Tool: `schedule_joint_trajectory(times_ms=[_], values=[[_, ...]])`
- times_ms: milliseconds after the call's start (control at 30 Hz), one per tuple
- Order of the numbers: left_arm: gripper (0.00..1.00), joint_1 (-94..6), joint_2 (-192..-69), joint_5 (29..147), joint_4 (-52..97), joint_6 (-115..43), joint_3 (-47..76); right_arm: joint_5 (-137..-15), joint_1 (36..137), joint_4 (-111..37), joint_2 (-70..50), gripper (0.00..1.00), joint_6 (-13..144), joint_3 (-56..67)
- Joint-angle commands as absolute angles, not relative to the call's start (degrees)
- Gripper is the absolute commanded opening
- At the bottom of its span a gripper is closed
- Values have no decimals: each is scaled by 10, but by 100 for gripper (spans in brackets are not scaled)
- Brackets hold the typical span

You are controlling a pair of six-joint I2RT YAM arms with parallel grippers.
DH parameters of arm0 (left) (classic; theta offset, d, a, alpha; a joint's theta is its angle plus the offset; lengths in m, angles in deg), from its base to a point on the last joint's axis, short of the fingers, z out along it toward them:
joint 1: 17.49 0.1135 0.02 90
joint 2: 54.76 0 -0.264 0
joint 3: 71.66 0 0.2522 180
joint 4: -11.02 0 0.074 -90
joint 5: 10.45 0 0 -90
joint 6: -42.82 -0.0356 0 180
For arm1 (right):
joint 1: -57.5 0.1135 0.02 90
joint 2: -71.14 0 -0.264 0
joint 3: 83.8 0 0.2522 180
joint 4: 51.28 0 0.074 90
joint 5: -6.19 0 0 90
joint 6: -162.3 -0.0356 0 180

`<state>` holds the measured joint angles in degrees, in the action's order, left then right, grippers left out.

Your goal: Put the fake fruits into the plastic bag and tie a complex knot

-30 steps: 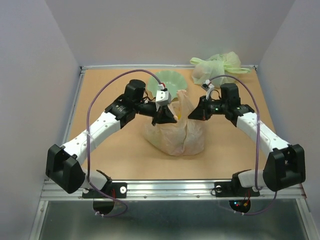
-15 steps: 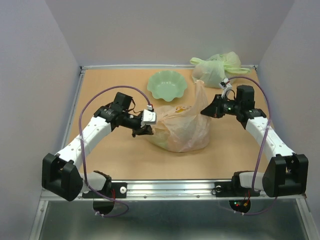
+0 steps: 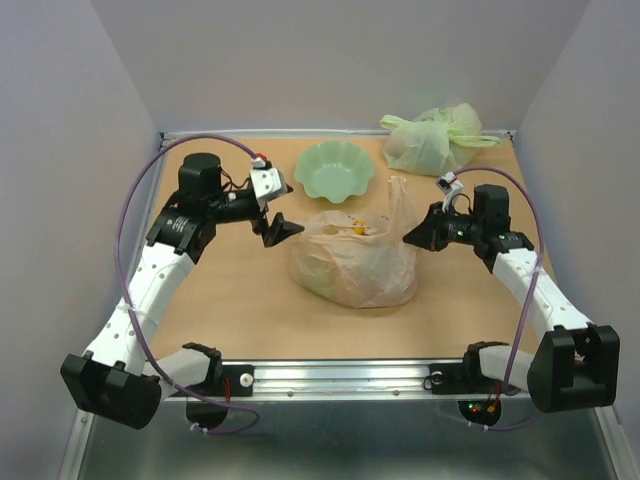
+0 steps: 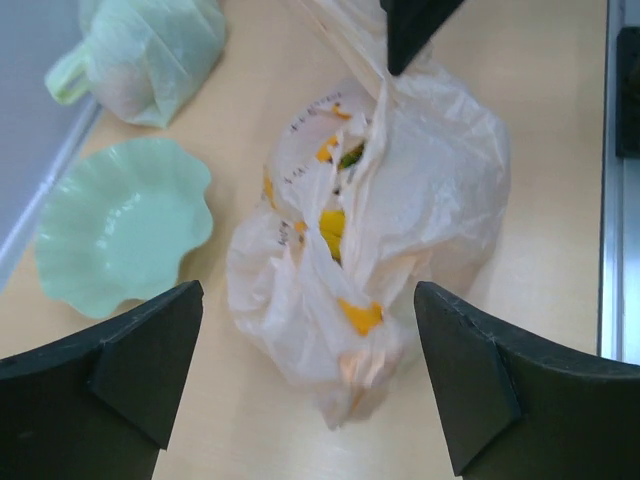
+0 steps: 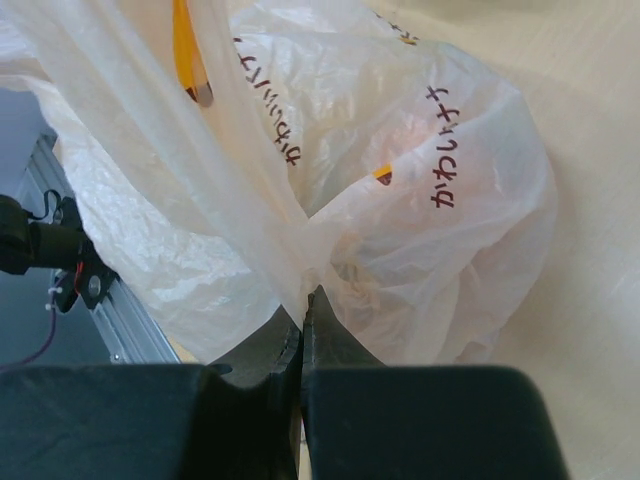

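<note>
The plastic bag (image 3: 355,265) lies slumped at mid-table, whitish and crinkly, with one handle strip standing up at its right. Yellow and orange fake fruits (image 3: 356,228) show through its open top and again in the left wrist view (image 4: 333,228). My left gripper (image 3: 279,228) hangs open to the left of the bag, apart from it; from its wrist the bag (image 4: 400,200) lies beyond the spread fingers (image 4: 150,360). My right gripper (image 3: 411,238) is shut on a bunched fold of the bag (image 5: 420,170) at its right side, the film pinched between the jaws (image 5: 305,300).
A pale green scalloped bowl (image 3: 335,170) sits just behind the bag. A pale green knotted bag (image 3: 432,140) lies at the back right corner. Grey walls close in the table on three sides, and a metal rail (image 3: 330,375) runs along the front.
My left gripper has let go of the bag, opened wide and drawn back to the left. The bag has slumped toward the right gripper, which still holds it.
</note>
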<state>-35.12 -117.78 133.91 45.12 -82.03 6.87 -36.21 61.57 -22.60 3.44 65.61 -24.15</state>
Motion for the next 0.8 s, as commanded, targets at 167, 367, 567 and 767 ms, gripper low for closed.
schedule_joint_trajectory(times_ms=[167, 367, 567, 767], values=[[94, -473, -1336, 1232, 434, -810, 316, -307, 613, -247, 75, 0, 718, -248], [74, -534, -1435, 1227, 530, -900, 343, -312, 612, -247, 80, 0, 717, -246], [47, -556, -1515, 1243, 608, -942, 368, -312, 613, -247, 89, 0, 718, -252], [29, -553, -1530, 1225, 593, -977, 348, -321, 612, -247, 101, 0, 727, -253]])
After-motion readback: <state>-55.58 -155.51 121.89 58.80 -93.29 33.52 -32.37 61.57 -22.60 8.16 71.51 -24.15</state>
